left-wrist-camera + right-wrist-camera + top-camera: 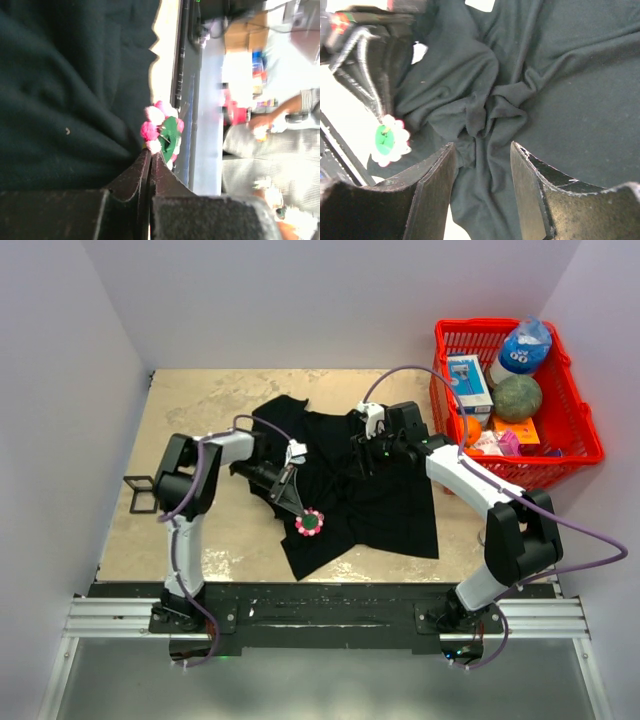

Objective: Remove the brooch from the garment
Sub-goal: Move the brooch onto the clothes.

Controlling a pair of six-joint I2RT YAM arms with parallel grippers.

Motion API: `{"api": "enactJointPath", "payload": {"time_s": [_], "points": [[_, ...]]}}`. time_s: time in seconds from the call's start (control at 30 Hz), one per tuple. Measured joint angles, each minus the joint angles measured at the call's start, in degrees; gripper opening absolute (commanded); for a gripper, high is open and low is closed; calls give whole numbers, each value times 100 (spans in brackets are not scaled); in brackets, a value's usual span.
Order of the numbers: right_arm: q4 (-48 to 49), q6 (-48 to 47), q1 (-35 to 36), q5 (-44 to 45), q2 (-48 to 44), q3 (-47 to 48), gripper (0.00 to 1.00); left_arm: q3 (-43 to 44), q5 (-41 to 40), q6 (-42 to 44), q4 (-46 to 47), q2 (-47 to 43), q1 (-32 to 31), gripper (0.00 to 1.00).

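Observation:
The black garment (380,500) lies crumpled in the middle of the table. The brooch (310,523), a small flower of pink and white beads with a green middle, sits at the garment's near-left edge. My left gripper (298,508) reaches down to it. In the left wrist view the fingers are pressed together (151,152), with the brooch (162,132) pinched by its edge at their tips, next to the garment (65,100). My right gripper (362,465) stands open (482,150), its fingers above a bunched fold of the garment (560,75). The brooch (387,140) shows to its left.
A red basket (500,325) stands at the back right, holding a bottle, a green ball and several boxes. A small black frame (140,493) sits at the table's left edge. White walls close in the left, back and right sides.

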Motion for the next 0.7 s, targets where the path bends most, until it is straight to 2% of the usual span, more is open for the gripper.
{"api": "enactJointPath", "payload": {"time_s": [0.07, 0.17, 0.23, 0.33, 0.4, 0.5, 0.53, 0.63, 0.7], "points": [[2, 59, 0, 0, 0, 0, 51, -824, 52, -1084, 1167, -643, 79, 0], [24, 208, 0, -2, 7, 0, 51, -2780, -422, -3742, 4245, -2332, 205, 0], [66, 315, 0, -9, 11, -22, 51, -3471, -778, -5038, 5591, -2997, 264, 0], [160, 535, 0, -37, 11, -170, 51, -4428, -1532, -7147, 8247, -3259, 260, 0], [195, 678, 2, -63, 15, -310, 50, -4970, -2094, -8203, 9274, -3200, 164, 0], [199, 839, 2, -146, 57, -490, 50, -5565, -2938, -9370, 10115, -3123, -205, 0], [195, 879, 2, -166, 79, -533, 50, -5685, -3136, -9643, 10282, -3112, -363, 23], [199, 942, 35, -225, 103, -638, 49, -5890, -3497, -10150, 10511, -3108, -717, 52], [208, 942, 109, -267, 116, -649, 46, -5976, -3657, -10319, 10450, -3101, -745, 54]]}}
